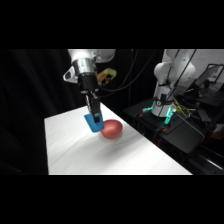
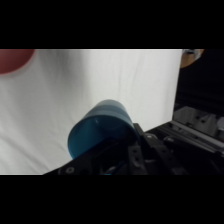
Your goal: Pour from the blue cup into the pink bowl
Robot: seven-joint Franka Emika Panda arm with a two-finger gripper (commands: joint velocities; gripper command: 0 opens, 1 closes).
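One cup, one bowl, that's the whole setup. The claw [image 1: 94, 114] is clamped on the blue cup [image 1: 93, 122], holding it tilted in the air right beside the pink bowl [image 1: 112, 129], mouth angled away from it, which doesn't look like the start of the pour. In the wrist view the cup [image 2: 99, 131] fills the middle and the bowl [image 2: 15, 59] just peeks in at the top-left corner. The table [image 1: 115, 157] has plenty of bare white around the bowl; its far edge runs close behind the bowl.
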